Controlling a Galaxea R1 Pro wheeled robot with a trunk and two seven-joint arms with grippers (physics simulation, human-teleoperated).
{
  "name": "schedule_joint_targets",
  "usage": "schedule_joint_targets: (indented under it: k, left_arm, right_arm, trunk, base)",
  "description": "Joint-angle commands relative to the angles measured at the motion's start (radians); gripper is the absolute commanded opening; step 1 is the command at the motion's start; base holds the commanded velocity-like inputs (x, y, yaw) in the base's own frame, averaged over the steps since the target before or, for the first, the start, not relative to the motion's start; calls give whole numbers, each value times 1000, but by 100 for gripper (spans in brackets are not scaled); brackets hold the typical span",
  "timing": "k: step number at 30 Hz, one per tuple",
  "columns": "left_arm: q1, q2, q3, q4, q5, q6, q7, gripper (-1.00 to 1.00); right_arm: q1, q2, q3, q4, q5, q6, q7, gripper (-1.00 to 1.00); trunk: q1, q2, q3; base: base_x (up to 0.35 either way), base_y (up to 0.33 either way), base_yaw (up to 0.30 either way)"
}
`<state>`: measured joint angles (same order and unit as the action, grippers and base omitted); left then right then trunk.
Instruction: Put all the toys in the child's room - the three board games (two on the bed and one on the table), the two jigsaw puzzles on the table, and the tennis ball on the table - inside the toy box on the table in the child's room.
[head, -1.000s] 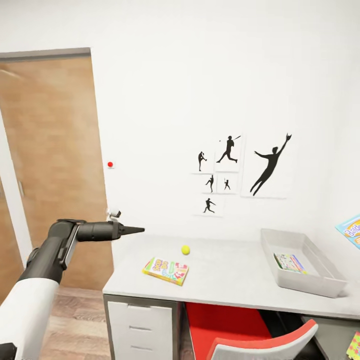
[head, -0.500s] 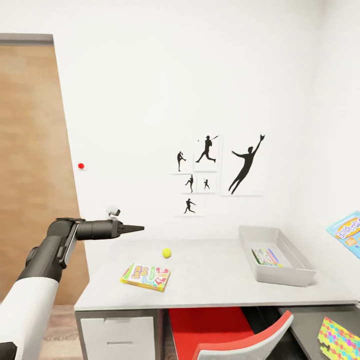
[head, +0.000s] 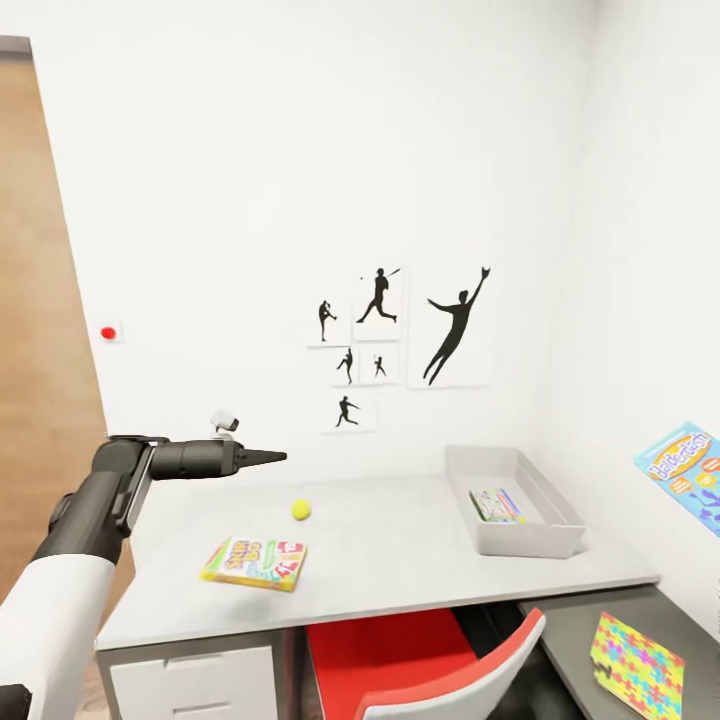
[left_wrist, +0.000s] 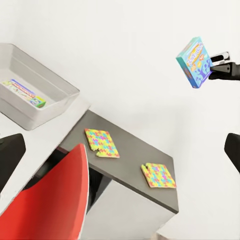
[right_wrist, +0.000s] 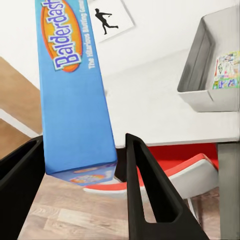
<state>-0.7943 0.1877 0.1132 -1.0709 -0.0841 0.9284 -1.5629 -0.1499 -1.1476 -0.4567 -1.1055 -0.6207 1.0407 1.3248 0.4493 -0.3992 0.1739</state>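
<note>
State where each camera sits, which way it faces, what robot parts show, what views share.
Head: up high, facing down over the table; left arm, left tool show.
Left wrist: on that arm, faces the jigsaw puzzles on the dark end section; fingers apart.
Right wrist: looks along the right tool, shut on the blue board game.
Shared: all three see the toy box.

The blue board game (head: 688, 470) is running off the frame edge, its lettering cut short; the game box (head: 497, 505) print is staying readable.

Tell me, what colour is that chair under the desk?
Red; the chair shows best in the left wrist view.
</note>
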Motion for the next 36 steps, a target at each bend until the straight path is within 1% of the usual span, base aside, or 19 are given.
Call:
schedule_joint_targets:
  k: [1,9,13,17,23,36]
  left_arm:
    - [0,0,2,-1,-9,11,-8,100]
    - [0,1,2,-1,-9,15,-8,100]
    - [0,3,2,-1,-10,16,-8,100]
    - [0,4,2,0,-11,19,-8,100]
    - [0,5,3,-1,-11,21,-8,100]
    - [0,5,3,-1,-11,22,-8,100]
  right_arm:
    - [-2,0,1,1,-3,7,2,-100]
    - [-2,1,2,-4,-4,7,2,-100]
    - [-3,3,5,-55,-4,7,2,-100]
    - [-2,22,11,-105,-3,7,1,-100]
    - [-3,31,13,-117,-2,7,0,-100]
    - [-2,32,14,-117,-2,7,-6,-100]
  trunk:
    - [1,-1,-1]
    - [1,-1,-3]
    - [1,-1,-9]
    - [1,-1,-12]
    - [1,-1,-13]
    - [1,-1,-13]
  base:
    - [172,-103,-37]
    - [175,17,-11]
    - [74,67,-1]
    - [-15,82,0]
    - [-3,17,0]
    - [60,1,0]
